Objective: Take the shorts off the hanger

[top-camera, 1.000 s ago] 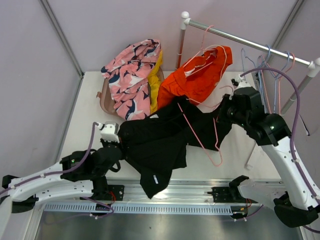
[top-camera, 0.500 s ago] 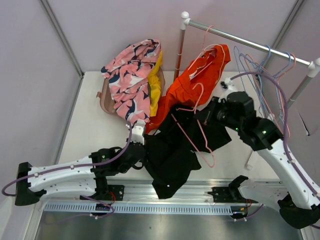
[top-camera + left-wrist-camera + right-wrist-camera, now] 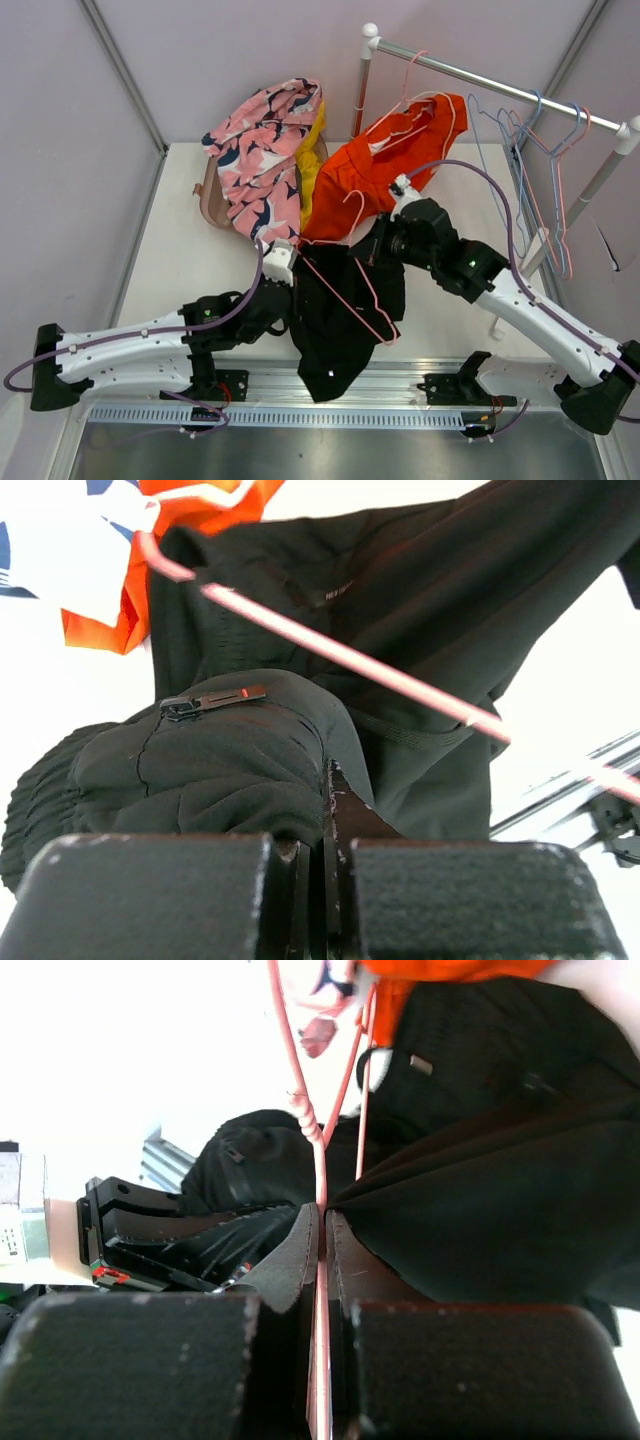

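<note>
Clamping the black shorts (image 3: 330,350), left gripper (image 3: 325,780) sits near right gripper (image 3: 322,1225) (pinching pink hanger (image 3: 305,1115)).

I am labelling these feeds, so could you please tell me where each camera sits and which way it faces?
Top external: fixed above and behind the bases, looking down on table, rack, left arm and right arm.
Left wrist: on the left wrist, looking along the left jaws, shut on the black shorts.
Right wrist: on the right wrist, looking along the right jaws, shut on the pink hanger.
Shared: black shorts and pink hanger, in all three.
</note>
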`<state>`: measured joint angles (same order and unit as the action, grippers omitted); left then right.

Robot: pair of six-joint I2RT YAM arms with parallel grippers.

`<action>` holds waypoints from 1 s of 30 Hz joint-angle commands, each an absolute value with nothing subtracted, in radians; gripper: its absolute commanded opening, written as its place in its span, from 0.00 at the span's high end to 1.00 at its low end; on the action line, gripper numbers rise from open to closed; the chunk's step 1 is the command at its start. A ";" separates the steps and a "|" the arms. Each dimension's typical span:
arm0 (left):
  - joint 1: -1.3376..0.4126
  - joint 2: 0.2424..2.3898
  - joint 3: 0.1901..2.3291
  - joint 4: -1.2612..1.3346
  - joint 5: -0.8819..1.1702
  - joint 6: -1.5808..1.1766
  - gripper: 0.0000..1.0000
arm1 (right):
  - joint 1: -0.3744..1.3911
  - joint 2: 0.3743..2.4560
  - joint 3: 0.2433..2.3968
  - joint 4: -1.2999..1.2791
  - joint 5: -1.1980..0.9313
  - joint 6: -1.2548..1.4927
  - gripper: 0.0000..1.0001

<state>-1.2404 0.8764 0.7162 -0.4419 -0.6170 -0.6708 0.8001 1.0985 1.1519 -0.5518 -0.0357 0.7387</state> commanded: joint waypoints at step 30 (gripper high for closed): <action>-1.244 1.008 0.983 -0.255 -0.282 -0.519 1.00 | 0.580 1.112 1.805 -0.945 0.612 0.523 1.00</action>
<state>-1.2381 0.9962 0.9321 -0.3305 -0.3275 -0.5396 0.5976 1.1007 1.7016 -1.0153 0.6106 0.5789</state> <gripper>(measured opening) 0.021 0.020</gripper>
